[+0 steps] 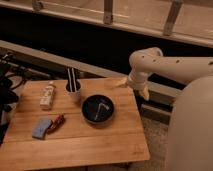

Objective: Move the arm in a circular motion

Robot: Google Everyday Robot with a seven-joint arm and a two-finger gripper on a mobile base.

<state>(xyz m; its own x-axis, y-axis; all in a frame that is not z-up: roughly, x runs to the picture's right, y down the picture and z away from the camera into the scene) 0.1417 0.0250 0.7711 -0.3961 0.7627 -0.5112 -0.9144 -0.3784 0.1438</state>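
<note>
The arm (pixel 170 64) is cream-white with thick rounded segments and small dark holes. It comes in from the right, bends at a bulbous joint near the top, and drops toward the table's far right corner. Its gripper (pixel 133 88) hangs just over that corner, open, with one finger (pixel 120 83) pointing left over the wood and the other finger (pixel 145 93) pointing down past the edge. Nothing is held between them. The gripper is to the right of and behind the black bowl.
A wooden table (pixel 75 142) carries a black bowl (pixel 98 109) holding a utensil, a white cup (pixel 74 92) with dark sticks, a white bottle (pixel 47 95), a blue sponge (pixel 42 128) and a red item (pixel 57 122). The robot's large white body (pixel 192 130) fills the right. A railing runs behind.
</note>
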